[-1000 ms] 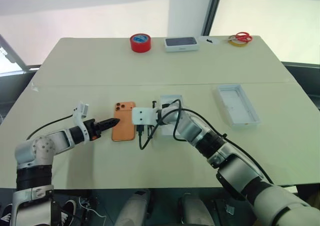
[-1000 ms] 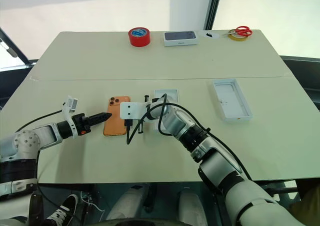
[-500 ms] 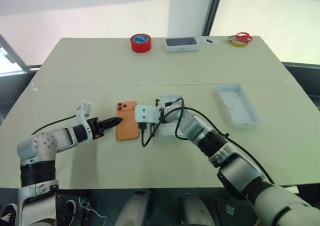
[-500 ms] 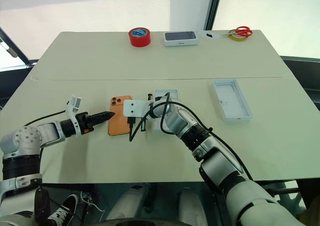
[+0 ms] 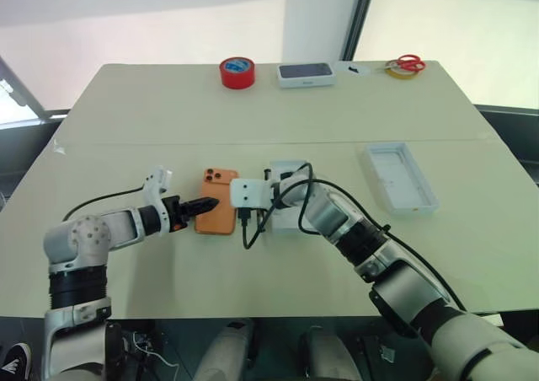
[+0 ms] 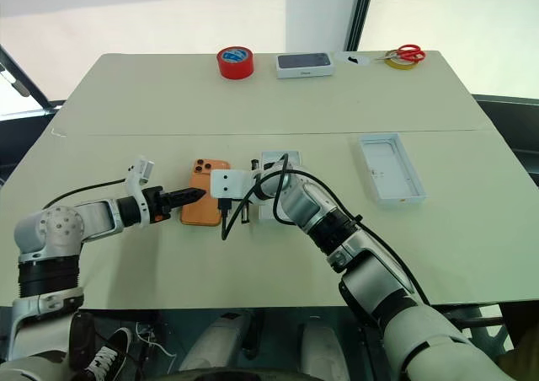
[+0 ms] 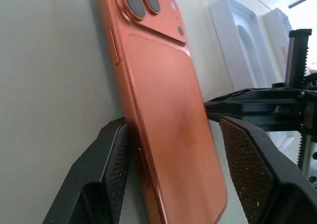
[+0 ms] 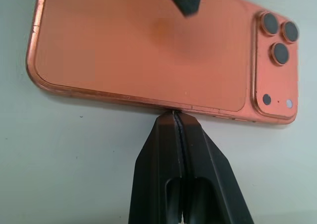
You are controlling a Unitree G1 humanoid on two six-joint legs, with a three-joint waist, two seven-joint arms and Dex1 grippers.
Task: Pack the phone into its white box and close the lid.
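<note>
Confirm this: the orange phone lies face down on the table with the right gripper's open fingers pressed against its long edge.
Wrong on one count: the right gripper is shut, not open. The right wrist view shows its two fingers pressed together, tips against the long edge of the orange phone, which does lie face down on the table.

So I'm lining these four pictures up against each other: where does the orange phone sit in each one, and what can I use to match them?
Left eye view: the phone lies back-up on the table, left of centre, between the two grippers.
Right eye view: left of centre too.
Left wrist view: large, running up the middle.
Right wrist view: across the upper part.
Shared landmark: its camera cluster.
</note>
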